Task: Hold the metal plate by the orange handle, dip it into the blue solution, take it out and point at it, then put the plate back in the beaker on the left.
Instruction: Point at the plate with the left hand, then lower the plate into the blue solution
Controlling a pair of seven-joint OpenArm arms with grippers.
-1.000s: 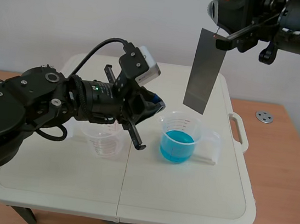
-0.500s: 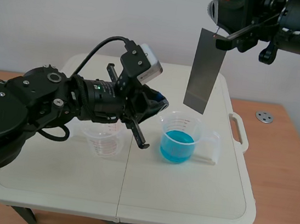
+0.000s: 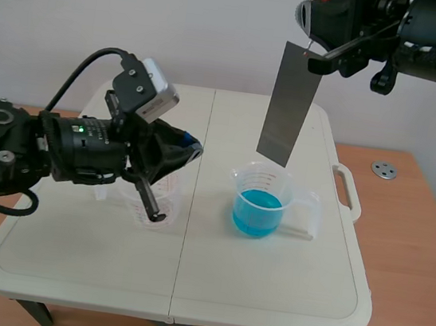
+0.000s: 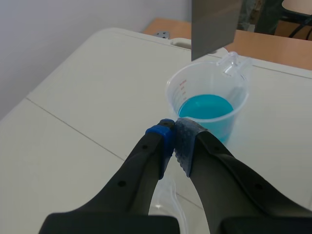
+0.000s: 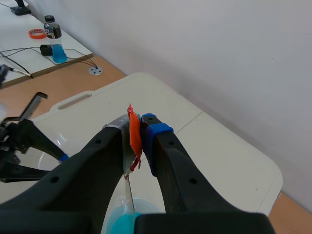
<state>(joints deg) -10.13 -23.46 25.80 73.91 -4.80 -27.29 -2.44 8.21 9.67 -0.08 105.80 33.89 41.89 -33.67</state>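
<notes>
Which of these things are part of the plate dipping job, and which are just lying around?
Part of the job: metal plate, its orange handle gripped by the right hand, beaker of blue solution, clear beaker on the left, shut left hand.

Just lying about: small metal disc, bottle, roll of tape.

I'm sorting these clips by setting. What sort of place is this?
Probably a robotics lab or test room: the right gripper holds a metal plate above a beaker of blue solution on a white folding table; a side bench carries a tape roll.
</notes>
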